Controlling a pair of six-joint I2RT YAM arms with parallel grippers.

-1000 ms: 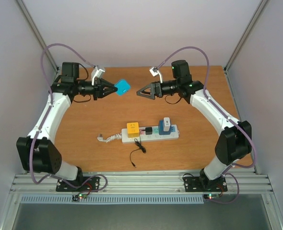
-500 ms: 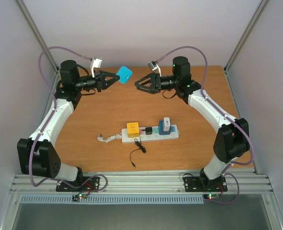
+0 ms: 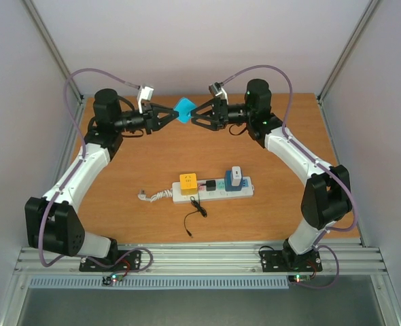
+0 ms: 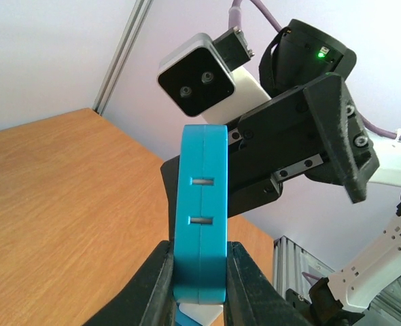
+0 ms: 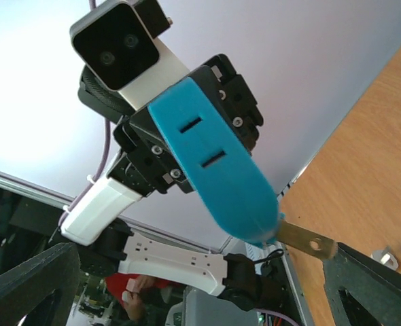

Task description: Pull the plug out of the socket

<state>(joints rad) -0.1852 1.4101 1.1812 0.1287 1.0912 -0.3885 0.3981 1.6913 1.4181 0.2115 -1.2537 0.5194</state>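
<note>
The socket (image 3: 214,191), a white power strip with a short coiled cord, lies on the table's middle. A yellow plug (image 3: 188,180), a small black plug (image 3: 210,185) and a blue-and-white plug (image 3: 236,178) sit in it. My left gripper (image 3: 175,114) is shut on a loose blue plug (image 3: 184,111), held high over the table's back. It shows edge-on between the left fingers (image 4: 153,278) in the left wrist view (image 4: 200,210). My right gripper (image 3: 196,115) is open and faces it tip to tip. The right wrist view shows the blue plug (image 5: 214,170) with a brass prong (image 5: 306,239).
A thin black cable (image 3: 194,219) trails from the black plug toward the near edge. White walls and metal posts close the table at the back and sides. The wooden tabletop (image 3: 132,163) lies around the strip.
My left gripper has carried the blue plug rightward to the back centre. My right gripper has risen a little, jaws still open.
</note>
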